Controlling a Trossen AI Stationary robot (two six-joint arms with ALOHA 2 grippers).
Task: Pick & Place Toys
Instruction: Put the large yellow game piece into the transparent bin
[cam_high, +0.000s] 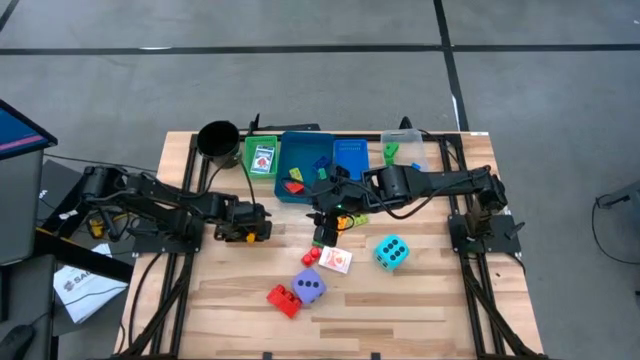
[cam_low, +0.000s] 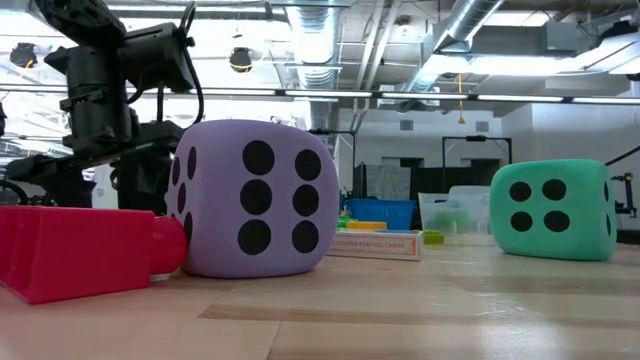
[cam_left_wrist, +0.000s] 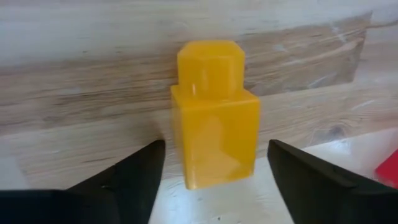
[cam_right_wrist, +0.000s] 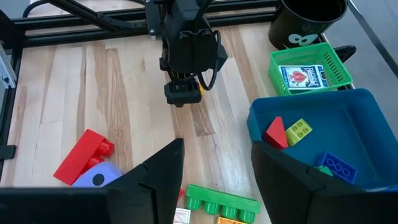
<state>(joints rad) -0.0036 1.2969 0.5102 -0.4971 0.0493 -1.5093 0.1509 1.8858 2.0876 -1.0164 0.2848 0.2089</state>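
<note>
Left wrist view: left gripper (cam_left_wrist: 211, 177) spread wide, released, and the yellow brick (cam_left_wrist: 214, 115) lies on its side on the table (cam_left_wrist: 74, 87) right between its fingers, gaps on both sides.
Right gripper: (cam_right_wrist: 214, 180) fingers apart with nothing between them, hovering beside the blue tray (cam_right_wrist: 298, 115).
Below the right gripper: green brick (cam_right_wrist: 222, 201).
Nearby toys: purple dice (cam_high: 309, 287), red brick (cam_high: 283, 299), teal dice (cam_high: 391, 252).
</note>
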